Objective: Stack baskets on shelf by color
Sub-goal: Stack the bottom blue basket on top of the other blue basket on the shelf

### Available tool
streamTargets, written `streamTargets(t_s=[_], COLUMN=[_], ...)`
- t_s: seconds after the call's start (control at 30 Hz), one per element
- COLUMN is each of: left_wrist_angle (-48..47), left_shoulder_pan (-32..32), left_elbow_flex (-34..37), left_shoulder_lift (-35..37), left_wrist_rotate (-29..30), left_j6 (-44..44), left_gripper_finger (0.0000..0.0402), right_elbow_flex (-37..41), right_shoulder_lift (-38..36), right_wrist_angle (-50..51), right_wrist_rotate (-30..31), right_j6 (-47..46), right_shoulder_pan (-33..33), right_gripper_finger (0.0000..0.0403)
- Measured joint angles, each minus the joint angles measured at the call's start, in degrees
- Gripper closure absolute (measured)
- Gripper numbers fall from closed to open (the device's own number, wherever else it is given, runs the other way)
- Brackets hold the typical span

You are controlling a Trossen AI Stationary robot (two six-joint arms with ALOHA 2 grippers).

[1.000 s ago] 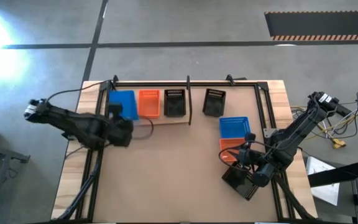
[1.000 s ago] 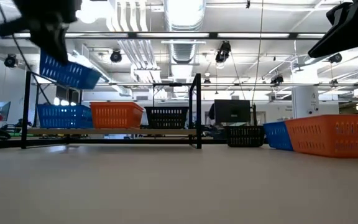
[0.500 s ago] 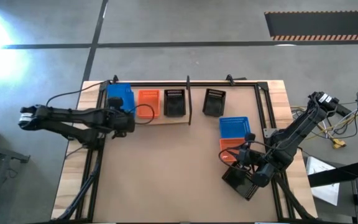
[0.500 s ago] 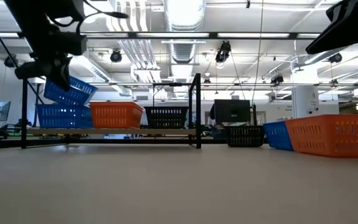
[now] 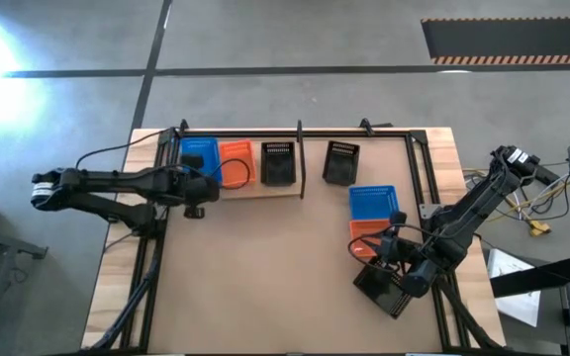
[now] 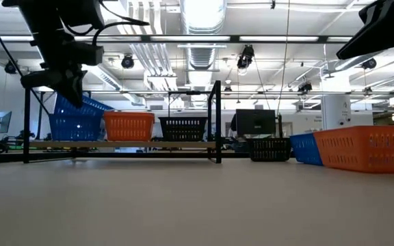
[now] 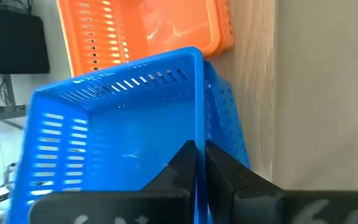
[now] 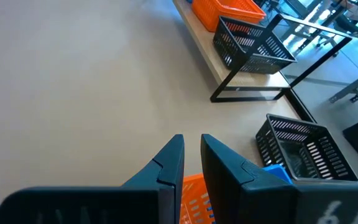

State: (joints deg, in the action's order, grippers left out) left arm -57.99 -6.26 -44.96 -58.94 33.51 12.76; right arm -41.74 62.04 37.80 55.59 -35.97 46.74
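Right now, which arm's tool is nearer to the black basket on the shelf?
Left. The left tool is at the shelf's blue baskets, two places from the black basket. The right tool hangs over the orange basket near the table's right front.

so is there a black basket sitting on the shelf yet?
Yes, in the high view one black basket sits on the shelf beside the orange basket.
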Motion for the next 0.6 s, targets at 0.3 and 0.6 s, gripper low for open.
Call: streamTargets(t_s=[0.3, 0.6], left_wrist_angle=[0.5, 0.48], left_shoulder_pan=[-1.67, -2.04], left_elbow_flex=[0.12, 0.25], left_shoulder_lift=[2.52, 2.1], left_wrist_rotate=[-1.85, -4.06], left_j6=[-0.24, -1.29], left_gripper_finger=[0.0396, 0.0306], right_elbow_flex=[0.0, 0.0], right_shoulder_lift=[0.0, 0.0], right_wrist_angle=[-0.02, -0.22], right_wrist_rotate=[-0.02, -0.04], right_j6=[0.0, 0.0], right_shoulder_pan=[0.0, 0.0], right_gripper_finger=[0.0355, 0.0355])
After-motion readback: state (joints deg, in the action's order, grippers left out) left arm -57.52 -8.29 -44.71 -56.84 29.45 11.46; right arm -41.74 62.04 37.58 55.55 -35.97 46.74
